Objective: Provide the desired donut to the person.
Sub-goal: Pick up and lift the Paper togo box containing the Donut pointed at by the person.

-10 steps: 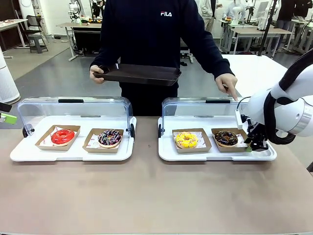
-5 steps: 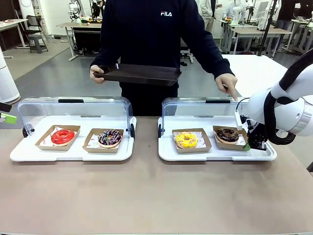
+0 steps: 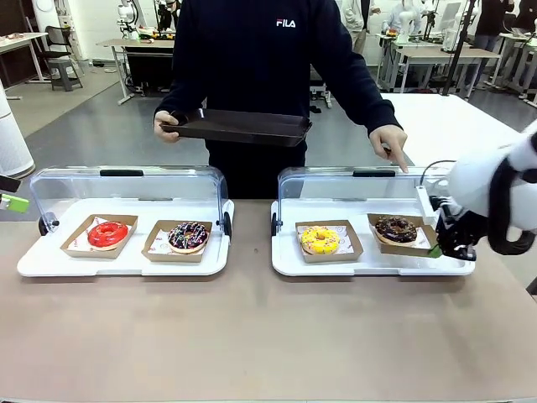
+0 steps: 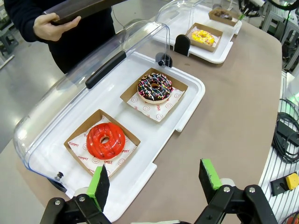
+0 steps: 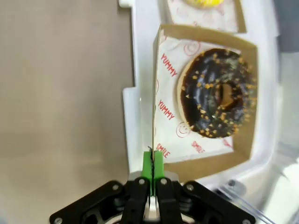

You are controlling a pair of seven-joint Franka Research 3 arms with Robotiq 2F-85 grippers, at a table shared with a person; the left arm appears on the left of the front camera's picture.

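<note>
A chocolate donut with nut bits (image 3: 396, 227) (image 5: 217, 93) lies in a brown cardboard tray (image 3: 419, 247) (image 5: 205, 161) at the right end of the right white display tray (image 3: 369, 266). My right gripper (image 3: 436, 249) (image 5: 153, 163) is shut on that cardboard tray's near wall, and the tray is tilted up off the white tray. The person (image 3: 260, 67) stands across the table with a black tray (image 3: 239, 128) in one hand, the other hand (image 3: 390, 144) pointing down at this donut. At the table's left end, my left gripper (image 4: 154, 176) hovers open to the left of a red donut (image 4: 105, 140).
A yellow donut (image 3: 320, 239) sits beside the held one. The left white tray (image 3: 50, 264) holds the red donut (image 3: 107, 234) and a sprinkled chocolate donut (image 3: 188, 236). Clear lids (image 3: 126, 180) stand raised behind both trays. The brown table (image 3: 252, 336) is bare in front.
My right gripper has drawn the cardboard tray with the chocolate donut slightly right and upward. The left arm and the person have stayed still.
</note>
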